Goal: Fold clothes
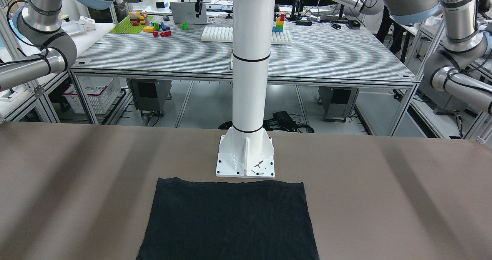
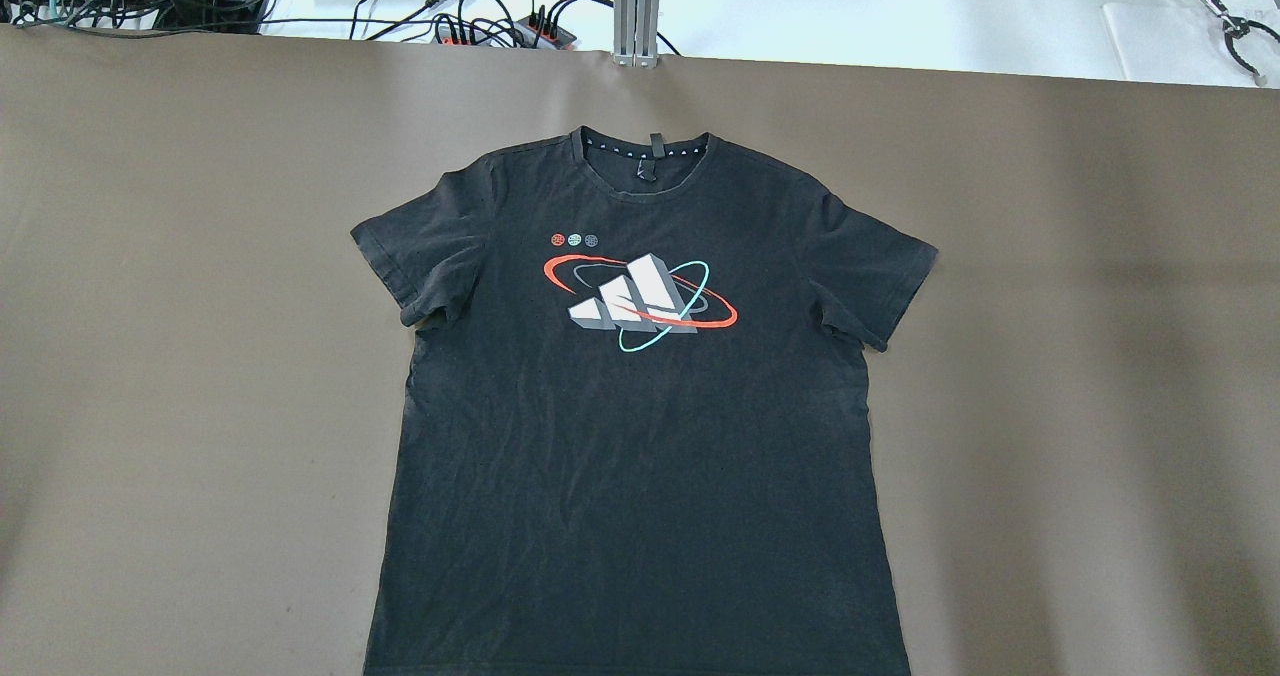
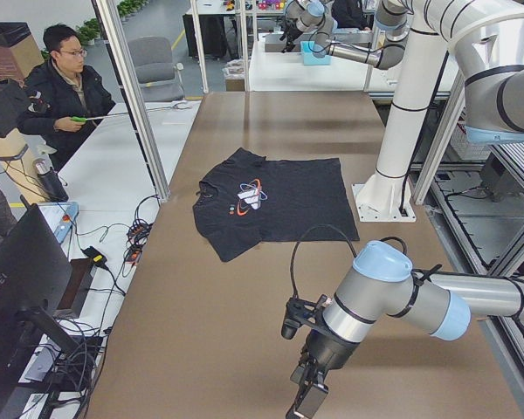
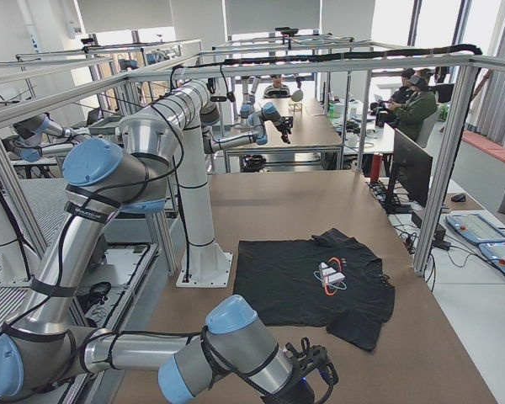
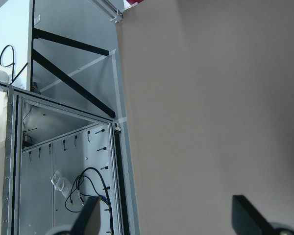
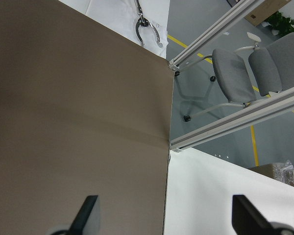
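One black T-shirt [image 2: 640,406], flat in the middle of the table [image 2: 150,356], long axis running from far collar to hem near the white pole [image 1: 250,79]. Your left gripper [image 5: 167,215] and right gripper [image 6: 166,215]: both wide, empty, over opposite table ends; neither clearly nearer.

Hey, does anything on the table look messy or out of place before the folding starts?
Little stands out. The shirt lies flat, print up, with only light bunching at the sleeve on the robot's left. A few loose bits, perhaps screws, lie on the pole's base plate, which seems odd.
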{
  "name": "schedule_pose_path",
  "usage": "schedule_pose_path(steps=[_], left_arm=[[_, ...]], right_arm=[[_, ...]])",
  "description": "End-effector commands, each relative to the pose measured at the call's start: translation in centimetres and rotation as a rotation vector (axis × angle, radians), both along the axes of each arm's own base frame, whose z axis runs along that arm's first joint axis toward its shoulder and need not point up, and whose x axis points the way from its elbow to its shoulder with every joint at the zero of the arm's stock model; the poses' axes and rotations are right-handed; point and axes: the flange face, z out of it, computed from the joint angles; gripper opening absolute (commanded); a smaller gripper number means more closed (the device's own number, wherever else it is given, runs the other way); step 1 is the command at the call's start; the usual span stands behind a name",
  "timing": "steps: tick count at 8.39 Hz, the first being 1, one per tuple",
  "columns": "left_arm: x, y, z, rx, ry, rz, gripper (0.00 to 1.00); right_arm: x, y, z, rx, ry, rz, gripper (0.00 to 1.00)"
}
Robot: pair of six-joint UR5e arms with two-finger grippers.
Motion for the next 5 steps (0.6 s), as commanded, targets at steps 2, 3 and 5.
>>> schedule_pose_path(steps=[2,3,5], left_arm=[[0.1,0.5,-0.1,0.018,0.003,-0.007,0.94],[0.1,0.4,-0.2,0.029,0.003,-0.004,0.94],[0.4,0.3,-0.1,0.030,0.009,0.004,0.94]], right_arm=[[-0.6,0.1,0.7,-0.020,-0.054,-0.024,0.95],[-1.0,-0.1,1.5,-0.055,-0.123,-0.011,0.95],[-4.0,-1.8,1.5,-0.061,-0.179,-0.085,0.95]])
